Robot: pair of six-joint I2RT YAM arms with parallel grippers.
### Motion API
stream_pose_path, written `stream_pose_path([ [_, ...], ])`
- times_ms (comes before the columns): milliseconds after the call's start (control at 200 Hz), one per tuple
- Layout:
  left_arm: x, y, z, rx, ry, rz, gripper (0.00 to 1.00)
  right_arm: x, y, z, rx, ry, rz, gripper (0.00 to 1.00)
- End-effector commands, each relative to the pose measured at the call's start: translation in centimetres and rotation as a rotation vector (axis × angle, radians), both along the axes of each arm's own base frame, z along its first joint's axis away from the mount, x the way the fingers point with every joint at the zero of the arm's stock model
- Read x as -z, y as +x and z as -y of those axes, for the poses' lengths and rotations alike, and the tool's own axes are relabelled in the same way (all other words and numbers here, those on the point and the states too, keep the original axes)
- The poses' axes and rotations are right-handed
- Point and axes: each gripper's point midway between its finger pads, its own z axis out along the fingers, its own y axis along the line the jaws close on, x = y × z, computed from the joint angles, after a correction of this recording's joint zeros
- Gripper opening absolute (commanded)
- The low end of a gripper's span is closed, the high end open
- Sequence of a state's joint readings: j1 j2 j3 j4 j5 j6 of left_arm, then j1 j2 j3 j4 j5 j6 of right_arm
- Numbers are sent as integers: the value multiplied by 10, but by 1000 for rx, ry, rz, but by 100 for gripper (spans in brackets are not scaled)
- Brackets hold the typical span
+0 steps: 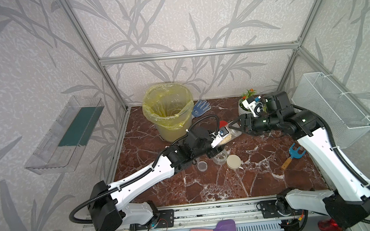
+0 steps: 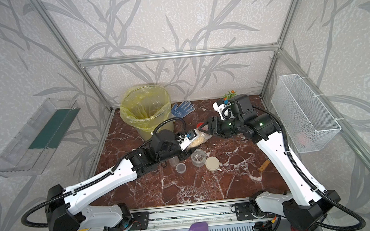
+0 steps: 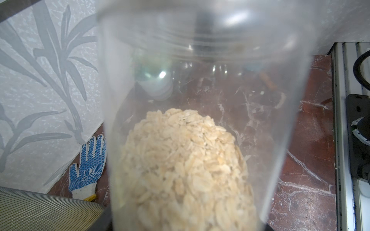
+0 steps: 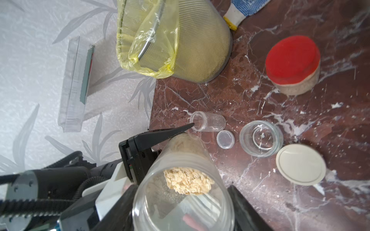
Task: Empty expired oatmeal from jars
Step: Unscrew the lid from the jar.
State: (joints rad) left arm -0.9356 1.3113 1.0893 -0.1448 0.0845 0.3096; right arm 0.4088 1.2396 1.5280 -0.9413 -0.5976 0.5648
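A slim clear jar point(image 1: 232, 133) point(image 4: 183, 180) hangs tilted over the table, with oatmeal point(image 3: 184, 170) point(image 4: 188, 181) heaped in its lower half. My left gripper point(image 2: 188, 143) is shut on the jar's body. My right gripper point(image 4: 183, 210) point(image 1: 237, 128) is shut on the jar's clear-lidded end, one finger pressed against each side. A red-capped jar point(image 4: 292, 64) of oatmeal stands behind. An empty squat jar point(image 4: 261, 141) stands open beside its beige lid point(image 4: 300, 164). An empty slim jar point(image 4: 208, 124) lies on its side by its clear lid point(image 4: 225, 139).
The bucket with the yellow liner point(image 1: 168, 108) stands at the back left, a blue glove point(image 1: 200, 107) beside it. A white flower pot point(image 1: 244, 108) is behind my right wrist. A blue fork tool point(image 1: 293, 154) lies at the right, and a wire basket point(image 1: 329, 108) hangs on the right wall.
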Motion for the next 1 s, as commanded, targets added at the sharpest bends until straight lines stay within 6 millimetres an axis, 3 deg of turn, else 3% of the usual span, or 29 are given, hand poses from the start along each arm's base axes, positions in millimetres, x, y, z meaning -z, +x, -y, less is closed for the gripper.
stream_pose_path([
  [0,-40,-18,4,96,-162,10,0,-44,-19,-11,-306,-55,358,18],
  [95,-55,-30,0,132,-292,-24,0,-49,-36,-10,-540,-146,591,18],
  [295,-58,-42,-2,179,-297,-49,0,-58,-87,-31,-860,121,749,17],
  [410,-57,-44,-2,192,-289,-65,0,-46,-77,-30,-885,35,776,11],
  [700,-53,-39,-3,170,-273,-63,0,-27,-62,-26,-929,-80,730,13],
  [875,-53,-33,-6,147,-270,-53,0,-20,-59,-25,-937,-107,741,25],
  [1000,-53,-30,-9,136,-269,-51,0,-12,-55,-22,-938,-147,719,43],
])
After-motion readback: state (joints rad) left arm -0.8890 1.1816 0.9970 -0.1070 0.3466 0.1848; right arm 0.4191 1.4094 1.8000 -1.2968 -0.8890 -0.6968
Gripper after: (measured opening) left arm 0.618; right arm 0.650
